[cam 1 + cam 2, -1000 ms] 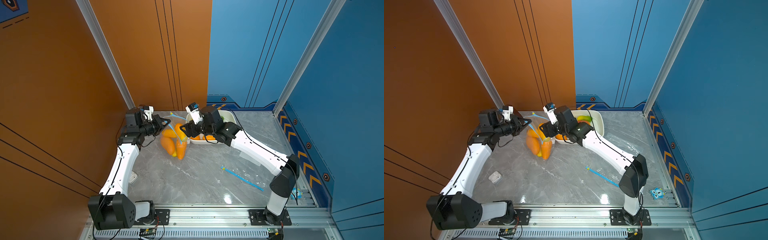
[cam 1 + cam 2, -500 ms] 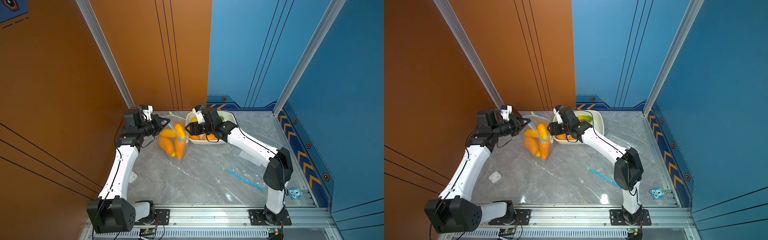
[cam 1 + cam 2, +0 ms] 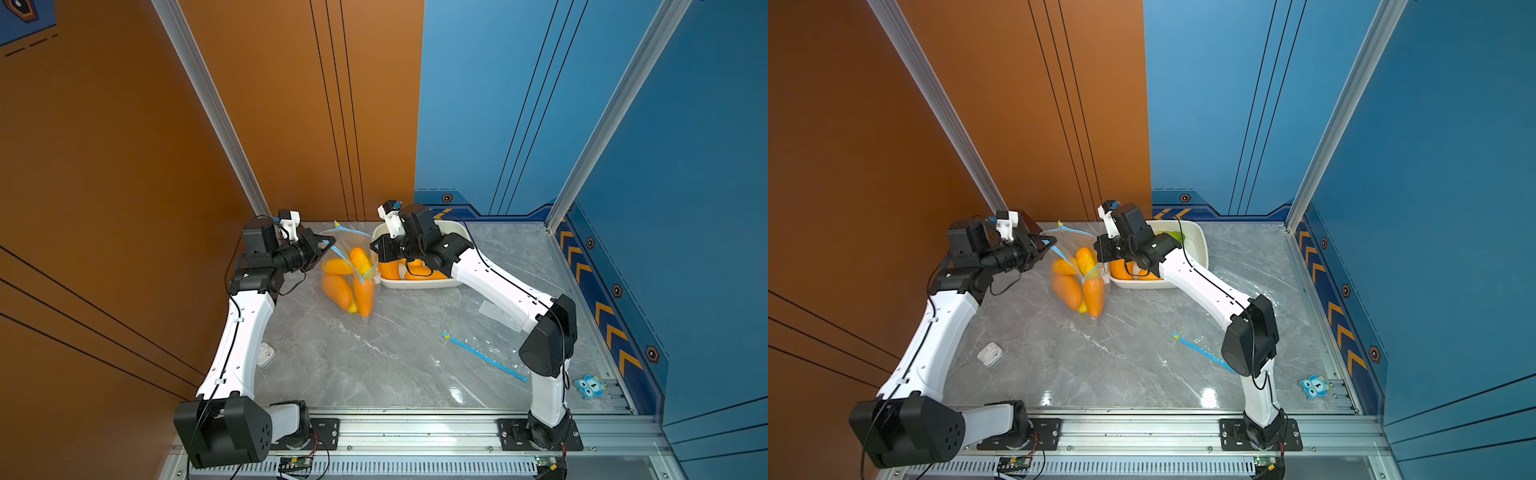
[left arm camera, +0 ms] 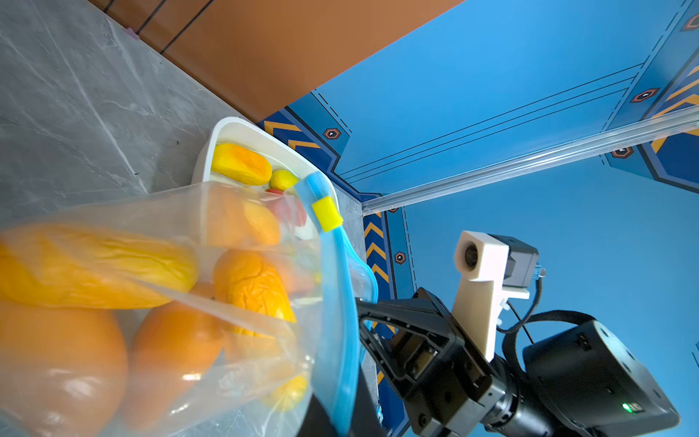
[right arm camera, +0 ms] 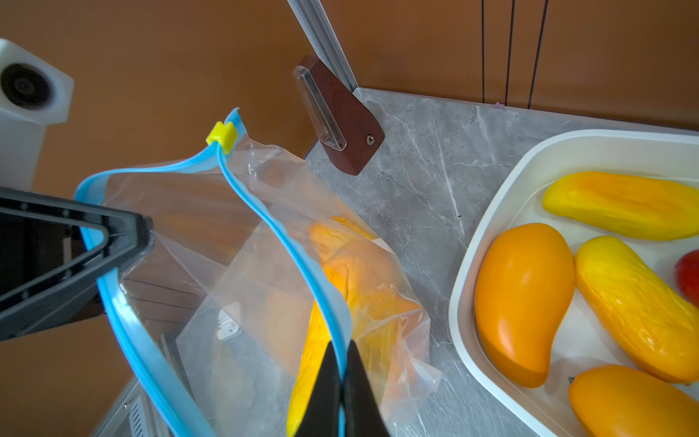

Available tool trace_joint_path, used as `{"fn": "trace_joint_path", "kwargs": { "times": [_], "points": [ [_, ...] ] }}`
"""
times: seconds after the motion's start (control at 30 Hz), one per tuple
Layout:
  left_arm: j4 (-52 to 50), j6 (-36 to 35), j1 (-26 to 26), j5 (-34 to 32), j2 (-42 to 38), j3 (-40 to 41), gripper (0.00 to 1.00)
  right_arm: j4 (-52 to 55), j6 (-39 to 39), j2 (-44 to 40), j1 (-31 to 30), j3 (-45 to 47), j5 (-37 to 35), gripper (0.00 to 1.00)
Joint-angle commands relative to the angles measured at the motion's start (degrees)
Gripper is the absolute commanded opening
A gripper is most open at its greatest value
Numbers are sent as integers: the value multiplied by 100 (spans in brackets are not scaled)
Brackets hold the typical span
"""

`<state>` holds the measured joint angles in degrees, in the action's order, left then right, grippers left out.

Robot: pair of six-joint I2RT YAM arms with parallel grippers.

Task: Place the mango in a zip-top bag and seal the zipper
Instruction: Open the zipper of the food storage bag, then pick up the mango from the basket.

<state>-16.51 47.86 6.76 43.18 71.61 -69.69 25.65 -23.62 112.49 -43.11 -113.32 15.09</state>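
Robot lab cell: orange panels (image 3: 124, 166) and blue panels (image 3: 498, 104) wall in a marble-look tabletop (image 3: 374, 353). Left arm (image 3: 245, 332) and right arm (image 3: 494, 286) bolt to an aluminium rail (image 3: 415, 430). Hazard chevrons (image 3: 604, 309) line the edge.

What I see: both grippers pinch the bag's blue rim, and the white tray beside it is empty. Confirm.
Not empty: the right wrist view shows the tray holding several mangoes. The left gripper and right gripper do pinch the bag by its blue rim.

Clear glossy plastic bag (image 5: 234, 242); polished tabletop (image 3: 374, 361), probably stone.
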Motion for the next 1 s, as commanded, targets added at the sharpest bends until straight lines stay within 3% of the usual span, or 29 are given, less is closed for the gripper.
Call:
{"fn": "trace_joint_path", "kwargs": {
  "times": [0.0,0.1,0.23,0.33,0.47,0.53,0.6,0.7,0.77,0.83,0.97],
  "points": [
    [85,-13,233,111,-269,102,0,539,216,13,0,-550,125,0],
    [80,-2,384,25,-455,228,0,950,330,193,4,-1112,260,0],
    [86,-72,581,-172,-833,445,0,619,-50,303,-34,-1464,1569,0],
    [85,-75,668,-142,-857,459,0,1075,163,583,-144,-2002,861,0],
    [86,-67,669,8,-781,407,0,425,-437,973,-143,-2219,2220,0],
    [87,-116,691,-7,-781,420,0,477,-402,1121,-305,-2359,2022,0],
    [88,-166,780,19,-785,430,0,469,-298,1206,-413,-2534,2287,0],
    [82,-144,1061,91,-752,510,0,513,70,1013,-495,-2223,1623,1],
    [87,-119,1087,120,-676,497,0,765,233,997,-436,-2060,1119,6],
    [99,-145,867,86,-582,453,0,914,357,1021,-359,-1946,1262,31],
    [96,-278,351,-136,-409,428,0,883,863,705,-313,-1468,1345,65]
  ]
}}
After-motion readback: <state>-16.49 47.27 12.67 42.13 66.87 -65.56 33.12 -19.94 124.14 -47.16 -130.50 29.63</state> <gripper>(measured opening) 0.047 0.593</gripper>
